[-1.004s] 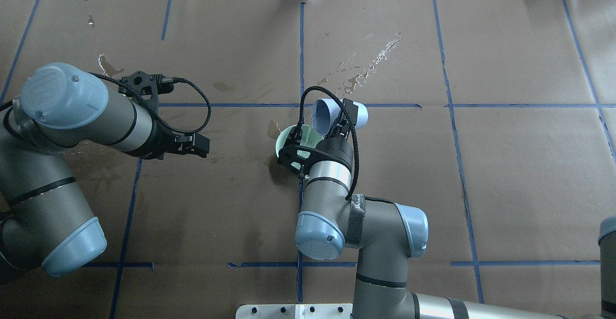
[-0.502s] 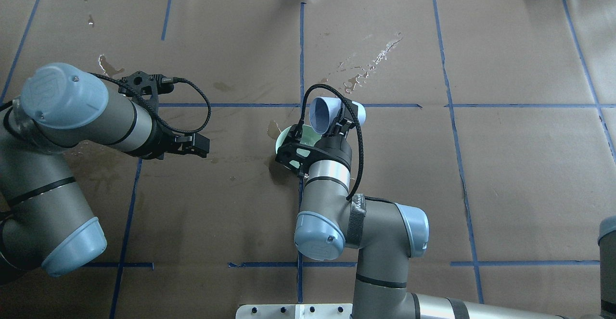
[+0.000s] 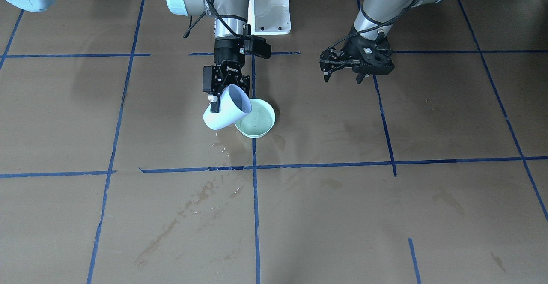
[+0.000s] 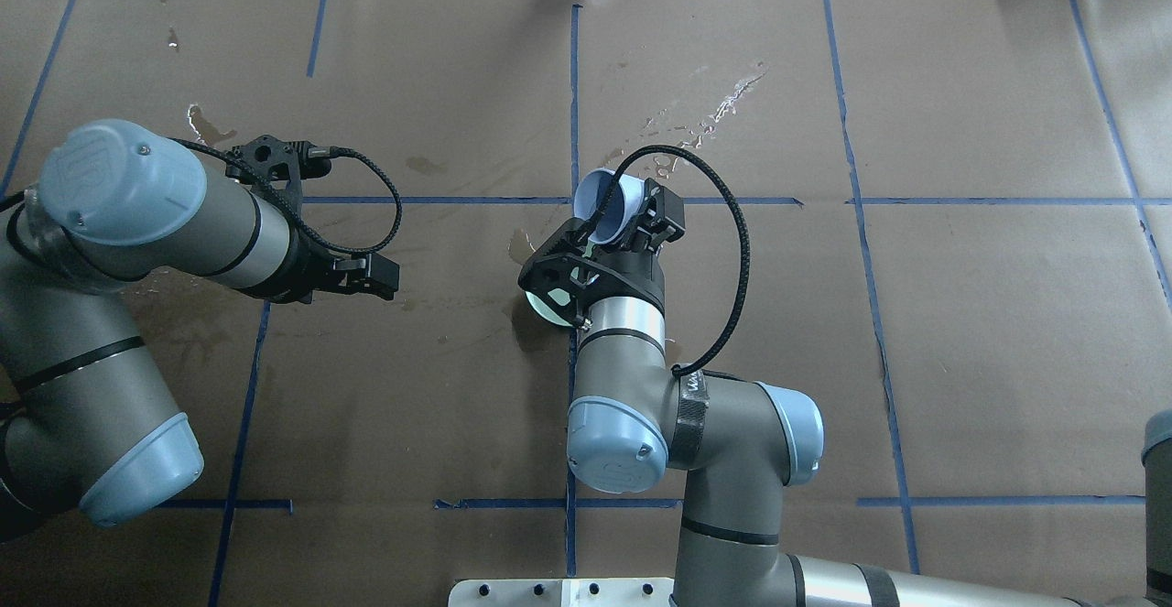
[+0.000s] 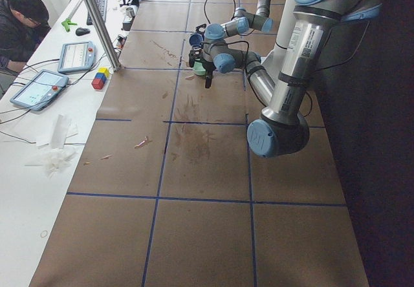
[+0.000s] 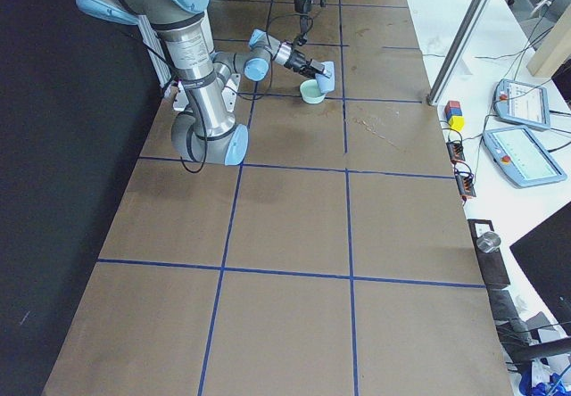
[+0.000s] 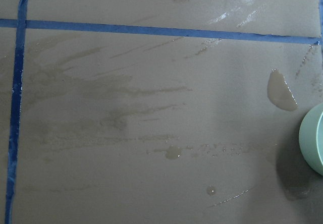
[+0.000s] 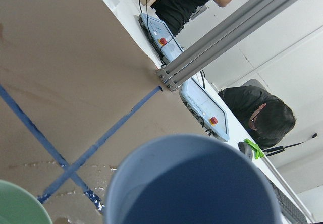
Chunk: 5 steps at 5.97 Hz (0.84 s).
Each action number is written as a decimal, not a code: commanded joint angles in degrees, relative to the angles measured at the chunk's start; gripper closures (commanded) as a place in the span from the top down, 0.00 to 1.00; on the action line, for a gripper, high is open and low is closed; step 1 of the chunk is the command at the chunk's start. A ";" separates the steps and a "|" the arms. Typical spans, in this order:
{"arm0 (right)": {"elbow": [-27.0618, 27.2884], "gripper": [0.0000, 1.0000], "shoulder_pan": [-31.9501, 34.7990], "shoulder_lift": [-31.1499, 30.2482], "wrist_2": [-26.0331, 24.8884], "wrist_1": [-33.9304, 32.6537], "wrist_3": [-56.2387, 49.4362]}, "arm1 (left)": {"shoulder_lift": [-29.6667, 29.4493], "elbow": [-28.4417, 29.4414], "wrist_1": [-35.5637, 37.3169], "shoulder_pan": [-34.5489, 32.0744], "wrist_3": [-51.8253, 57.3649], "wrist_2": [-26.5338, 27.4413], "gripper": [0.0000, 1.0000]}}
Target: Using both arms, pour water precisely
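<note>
The right arm (image 4: 626,343) comes in from the near edge of the table. Its elbow is folded and its forearm points forward along the middle tape line. The wrist is rolled over, so the right gripper (image 3: 226,92) points down and away from the robot. Its fingers are clamped on the sides of a pale blue cup (image 3: 223,115). The cup is tipped steeply towards lying on its side. Its mouth hangs over the rim of a green bowl (image 3: 257,134), on the bowl's right-arm side, and its base sticks out beyond the bowl. In the right wrist view the inside of the cup looks dark and no liquid can be made out in it.

The water (image 3: 256,120) shows as a faint, mottled sheen inside the bowl. More of it lies spilled on the brown paper (image 3: 385,215): a small puddle (image 7: 280,90) sits just beside the bowl, and thin wet streaks run off past the blue tape lines (image 3: 325,164).

The left arm (image 4: 188,215) is bent back on itself at its own side of the table. Its forearm is aimed across towards the middle. The left gripper (image 4: 383,279) hovers above the wet paper, well apart from the bowl, with nothing in it. Its jaws are wide apart. Its wrist camera looks down on the paper and catches only the bowl's edge.
</note>
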 commanded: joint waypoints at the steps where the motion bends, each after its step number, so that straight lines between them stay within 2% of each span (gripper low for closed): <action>1: 5.19 0.00 2.05 -0.67 8.51 0.61 10.53 | -0.03 0.00 0.00 0.00 -0.06 0.00 1.00; 2: 8.80 0.00 3.02 -3.63 11.97 0.61 17.02 | -0.03 0.00 0.00 0.00 -0.06 0.00 1.00; 4: 11.37 0.00 4.78 -7.25 13.05 0.61 20.75 | -0.03 -0.09 0.00 -0.09 -0.06 0.00 1.00; 5: 14.95 0.00 6.53 -11.01 16.45 0.61 21.38 | -0.03 -0.09 0.00 -0.09 -0.06 0.00 1.00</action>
